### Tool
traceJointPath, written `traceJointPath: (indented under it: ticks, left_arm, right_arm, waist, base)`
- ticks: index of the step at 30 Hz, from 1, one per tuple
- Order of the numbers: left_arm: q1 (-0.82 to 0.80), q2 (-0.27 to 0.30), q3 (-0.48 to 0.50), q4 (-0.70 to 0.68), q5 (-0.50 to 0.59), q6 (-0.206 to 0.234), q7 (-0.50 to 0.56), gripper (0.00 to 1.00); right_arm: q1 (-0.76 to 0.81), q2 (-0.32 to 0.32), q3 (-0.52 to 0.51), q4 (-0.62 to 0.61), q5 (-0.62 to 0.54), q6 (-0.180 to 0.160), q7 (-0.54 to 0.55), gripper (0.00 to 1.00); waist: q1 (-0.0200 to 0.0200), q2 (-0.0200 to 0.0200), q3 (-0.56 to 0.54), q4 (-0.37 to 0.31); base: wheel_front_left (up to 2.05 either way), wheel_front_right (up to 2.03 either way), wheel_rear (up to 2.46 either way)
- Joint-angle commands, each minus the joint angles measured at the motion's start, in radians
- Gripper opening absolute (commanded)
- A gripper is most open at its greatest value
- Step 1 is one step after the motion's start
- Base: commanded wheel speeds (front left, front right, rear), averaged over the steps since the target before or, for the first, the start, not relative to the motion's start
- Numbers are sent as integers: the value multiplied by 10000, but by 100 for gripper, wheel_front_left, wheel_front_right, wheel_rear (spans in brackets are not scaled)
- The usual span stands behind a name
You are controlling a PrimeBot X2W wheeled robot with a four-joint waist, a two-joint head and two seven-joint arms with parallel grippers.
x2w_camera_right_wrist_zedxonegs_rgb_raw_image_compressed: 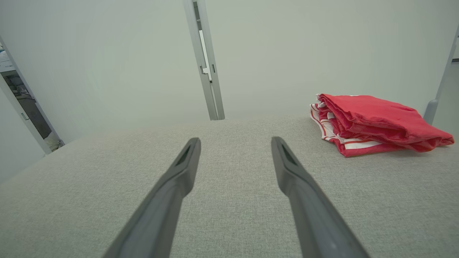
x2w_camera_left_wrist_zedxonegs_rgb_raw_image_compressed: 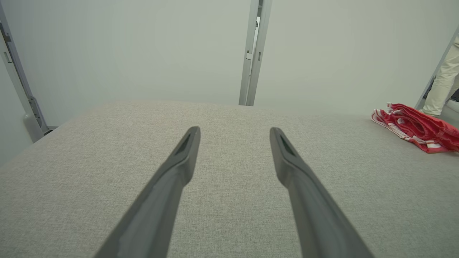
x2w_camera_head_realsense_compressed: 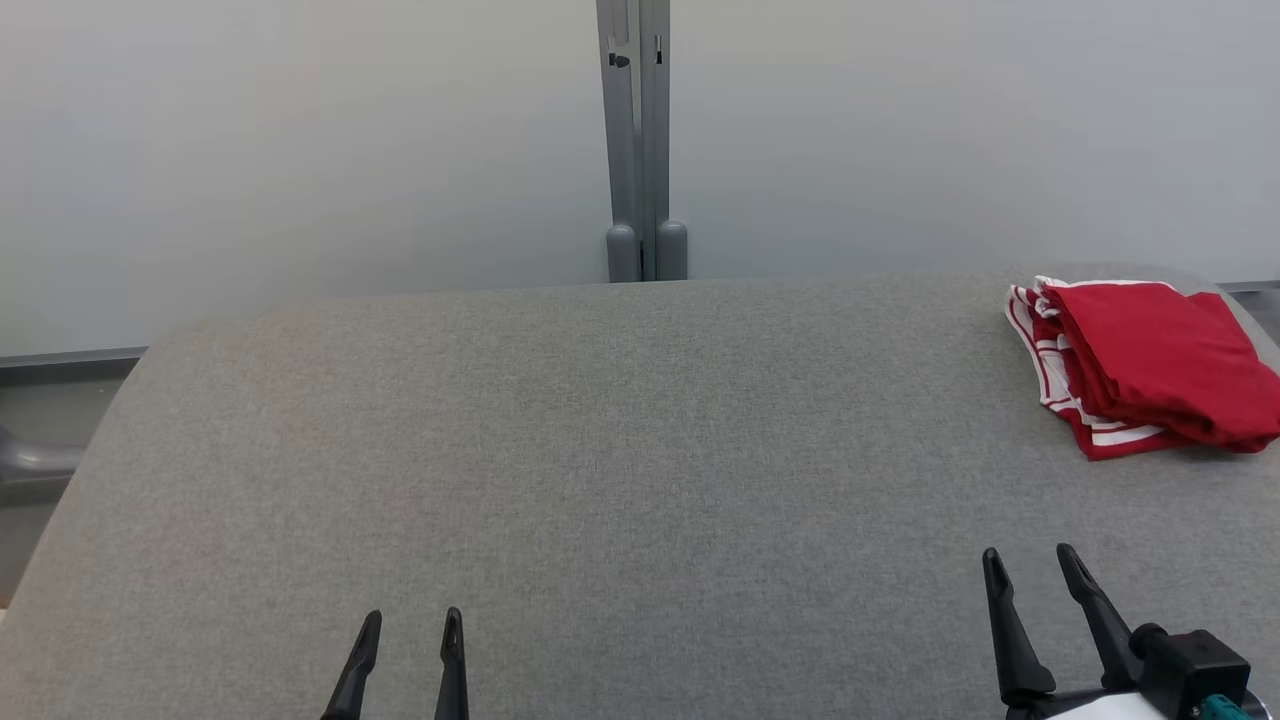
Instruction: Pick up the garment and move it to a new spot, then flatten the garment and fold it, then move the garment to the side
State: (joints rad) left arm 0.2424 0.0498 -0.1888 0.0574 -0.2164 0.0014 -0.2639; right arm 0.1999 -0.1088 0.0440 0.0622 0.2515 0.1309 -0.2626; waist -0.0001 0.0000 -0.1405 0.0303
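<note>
The garment is red with white stripes along its edges. It lies folded in a compact bundle at the far right of the grey table, close to the right edge. My right gripper stands open at the lower right, well short of the garment, with nothing between its fingers. At the lower left my left gripper is open too and holds nothing. From the left wrist the garment shows far to the right, beyond the open left gripper. The right gripper hovers over bare cloth.
A grey vertical post stands behind the table's far edge, against pale wall panels. A person's leg in pale trousers shows beyond the table's right end. The grey tabletop spreads wide between the grippers and to the left.
</note>
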Motion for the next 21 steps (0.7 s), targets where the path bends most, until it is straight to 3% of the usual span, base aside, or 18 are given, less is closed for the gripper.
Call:
traceJointPath:
  ticks: [1, 16, 17, 21]
  left_arm:
    - [140, 19, 70, 29, 55, 5, 2, 100]
    - [-9, 19, 117, 114, 74, -46, 1, 100]
    - [-41, 19, 160, 67, 248, 11, 1, 0]
    - [26, 0, 94, 320, 14, -30, 12, 0]
  right_arm:
    - [93, 5, 23, 31, -47, -5, -24, 100]
    - [50, 145, 38, -12, -74, -5, -24, 100]
    - [57, 150, 49, -9, -81, -5, -24, 0]
    - [25, 187, 58, 239, 89, 0, 41, 0]
  waist:
    - [1, 0, -2, 11]
    - [1, 0, 123, 160]
    - [1, 0, 135, 168]
    - [1, 0, 139, 161]
  base:
    - [0, 0, 0]
    - [0, 0, 0]
    - [0, 0, 0]
    - [0, 0, 0]
